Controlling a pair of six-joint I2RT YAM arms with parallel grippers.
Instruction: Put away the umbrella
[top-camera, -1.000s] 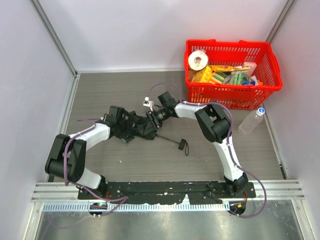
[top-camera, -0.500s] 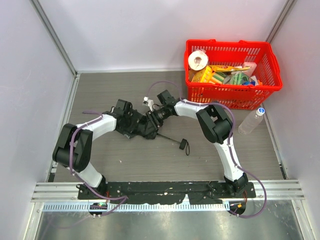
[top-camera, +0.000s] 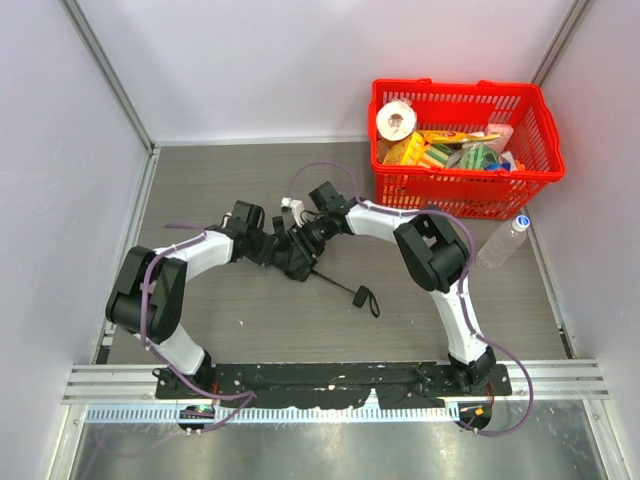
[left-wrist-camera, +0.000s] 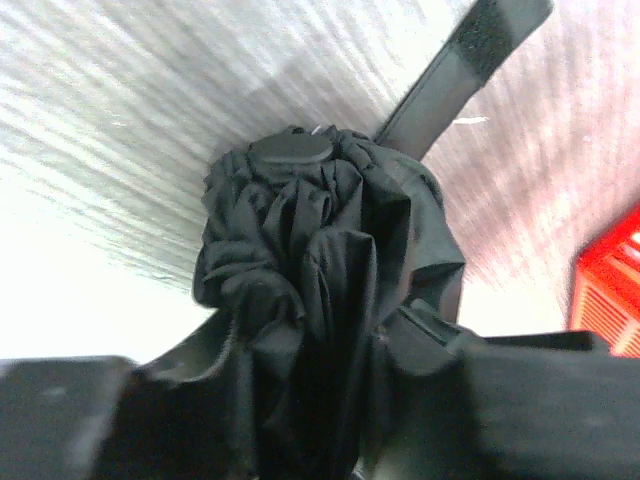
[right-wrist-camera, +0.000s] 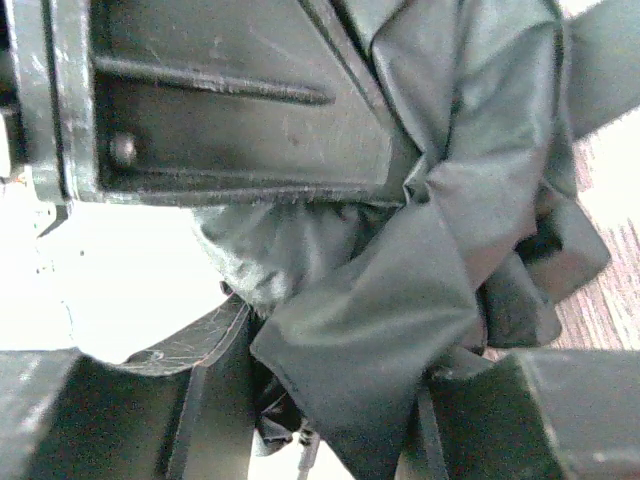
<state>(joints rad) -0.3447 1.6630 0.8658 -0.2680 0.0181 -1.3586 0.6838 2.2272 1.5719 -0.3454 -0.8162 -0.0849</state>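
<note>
Both my jaws stand half shut on the umbrella (top-camera: 296, 258): its bunched canopy (left-wrist-camera: 300, 250) fills the gap of the left gripper (left-wrist-camera: 300, 410) and the right gripper (right-wrist-camera: 330, 420) alike, with the handle (top-camera: 362, 296) trailing outside them. I'd squeeze evenly so the fabric is gathered tight.

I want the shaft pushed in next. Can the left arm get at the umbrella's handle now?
Probably not yet: the left gripper is closed around the umbrella at its bunched fabric. The handle lies bare on the table, so the way looks free once the gripper lets go.
</note>
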